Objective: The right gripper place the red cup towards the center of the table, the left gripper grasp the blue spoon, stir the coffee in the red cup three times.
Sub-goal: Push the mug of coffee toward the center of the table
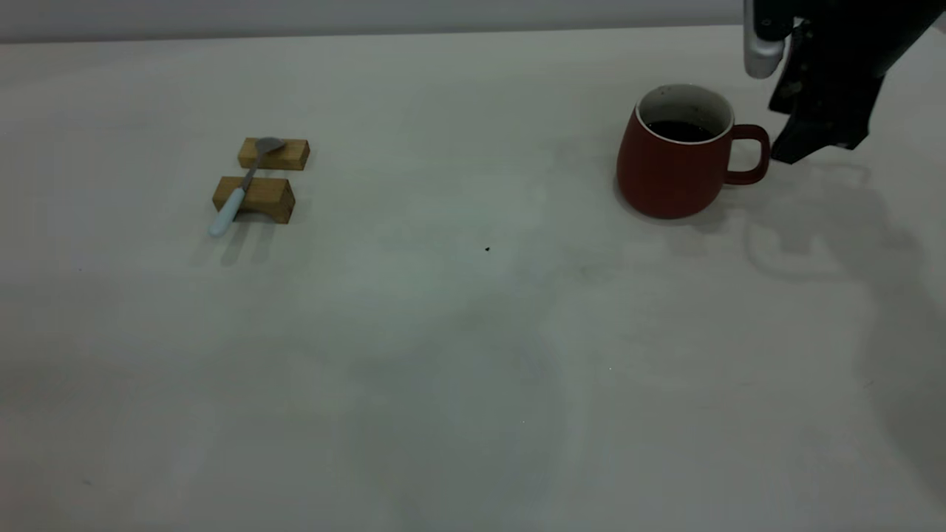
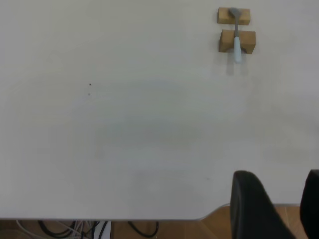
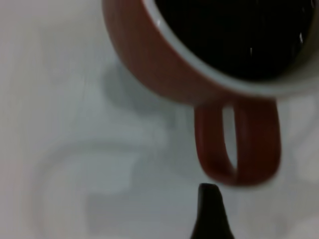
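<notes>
The red cup [image 1: 669, 174] stands at the right of the table [image 1: 473, 332], its handle [image 1: 748, 154] turned toward my right gripper [image 1: 789, 151]. Dark coffee [image 1: 680, 131] fills it partway. That gripper hangs just beyond the handle, not touching it. In the right wrist view one dark finger [image 3: 209, 214] shows just short of the handle [image 3: 239, 149], the other lies outside the picture, and nothing is held. The blue spoon [image 1: 240, 188] lies across two wooden blocks at the left. My left gripper [image 2: 280, 179] is open and empty over the table's edge, far from the spoon [image 2: 237, 42].
The two wooden blocks [image 1: 255, 198] [image 1: 275, 154] bear the spoon, bowl on the far one. A tiny dark speck [image 1: 487, 249] marks the middle of the tabletop. The left wrist view shows the table's edge [image 2: 124, 218], with cables [image 2: 75, 230] below it.
</notes>
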Controlling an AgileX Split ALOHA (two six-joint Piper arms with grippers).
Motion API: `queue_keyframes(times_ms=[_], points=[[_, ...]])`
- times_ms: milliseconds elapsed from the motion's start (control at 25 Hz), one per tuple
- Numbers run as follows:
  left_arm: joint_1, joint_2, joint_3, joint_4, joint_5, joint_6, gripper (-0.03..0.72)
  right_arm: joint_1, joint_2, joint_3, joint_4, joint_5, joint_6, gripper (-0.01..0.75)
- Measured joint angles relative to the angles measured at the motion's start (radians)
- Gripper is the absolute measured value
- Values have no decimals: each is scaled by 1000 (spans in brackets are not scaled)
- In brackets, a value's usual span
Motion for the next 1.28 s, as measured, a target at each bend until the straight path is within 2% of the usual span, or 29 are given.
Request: queue_keyframes(times_ms=[400, 600, 920, 1280], points=[[0, 0, 0, 0, 0, 0, 318, 13, 71, -29, 297, 45, -285, 572], [0, 0, 0, 0, 0, 0, 318, 75, 83, -29, 407, 21, -360, 572], [0, 0, 0, 0, 0, 0, 318, 195, 92, -36, 467, -4, -367, 572], [0, 0, 0, 0, 0, 0, 318, 307, 147, -156, 595, -1, -369, 572]])
